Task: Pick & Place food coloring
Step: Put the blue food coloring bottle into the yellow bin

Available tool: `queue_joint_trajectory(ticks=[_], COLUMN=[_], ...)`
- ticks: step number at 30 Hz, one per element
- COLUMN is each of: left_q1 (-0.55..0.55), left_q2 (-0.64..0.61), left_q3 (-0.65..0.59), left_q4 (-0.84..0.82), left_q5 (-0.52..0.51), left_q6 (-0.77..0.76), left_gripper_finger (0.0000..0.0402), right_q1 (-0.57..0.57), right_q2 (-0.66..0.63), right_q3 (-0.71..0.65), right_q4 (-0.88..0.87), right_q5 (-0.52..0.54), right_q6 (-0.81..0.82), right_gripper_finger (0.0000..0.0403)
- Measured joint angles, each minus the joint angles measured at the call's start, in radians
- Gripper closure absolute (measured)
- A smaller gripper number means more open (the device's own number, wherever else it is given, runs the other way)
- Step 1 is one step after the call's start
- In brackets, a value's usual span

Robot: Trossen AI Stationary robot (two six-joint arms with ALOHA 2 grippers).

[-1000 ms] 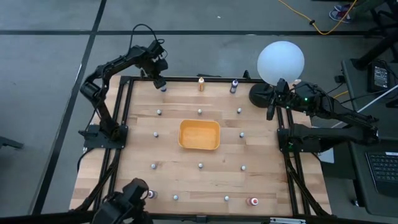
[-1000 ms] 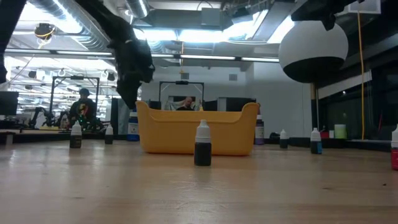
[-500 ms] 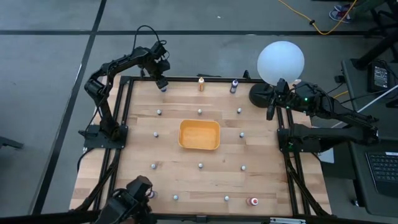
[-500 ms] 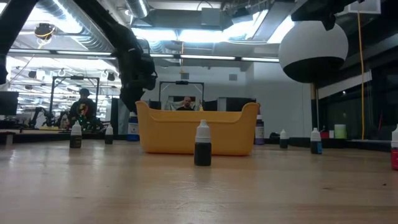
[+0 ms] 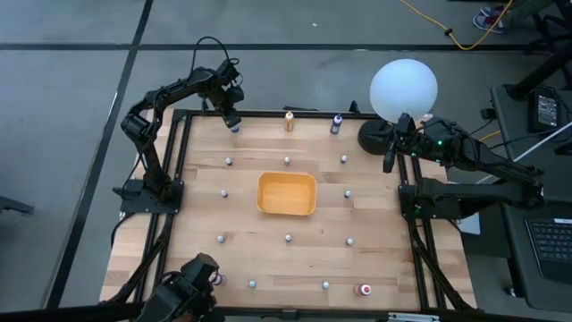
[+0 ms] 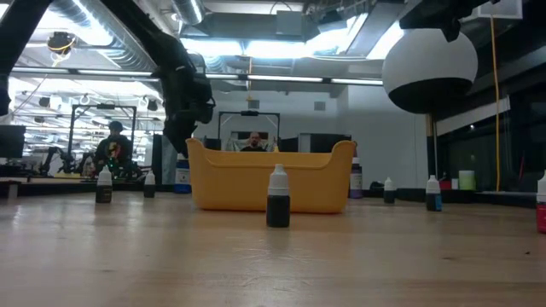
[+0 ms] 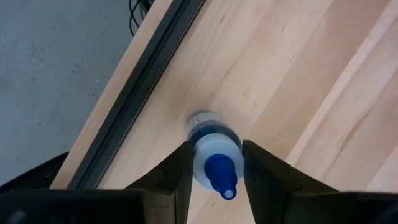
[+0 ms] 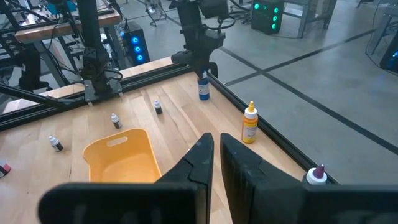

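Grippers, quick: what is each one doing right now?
Left gripper: fingers against both sides of the blue-capped bottle, at the table's far-left corner.
Right gripper: shut, empty, by the globe lamp.

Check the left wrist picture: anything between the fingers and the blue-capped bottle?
No. The left gripper's fingers flank the blue-capped bottle, nothing between, only bare wood below.

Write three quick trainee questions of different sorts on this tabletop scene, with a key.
1. True or false: the left gripper has its jaws on either side of a blue-capped bottle.
2. Where does the yellow tray sit? A) far left corner B) middle of the table C) beside the white globe lamp
3. Fill in: the right gripper is over the table's far ____ corner.

Key: 1 true; 2 B; 3 right.
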Motion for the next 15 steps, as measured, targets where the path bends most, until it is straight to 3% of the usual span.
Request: queue_joint_trajectory(ticks=[6, 15], left_q1=[-0.010, -0.125], left_q2=[-0.017, -0.093], left_q3=[0.034, 0.244], left_q4=[-0.080, -0.287], left_q5=[-0.003, 0.012], left_q6=[0.000, -0.014], left_gripper_finger=[0.0291, 0.0291], right_q1=[0.000, 0.000], right_q2=[0.000, 0.000], right_q3=[0.000, 0.000], right_q4=[0.000, 0.000], right_q5=[0.000, 0.000], right_q6=[0.000, -0.026], right_gripper_finger=[0.0369, 0.0369])
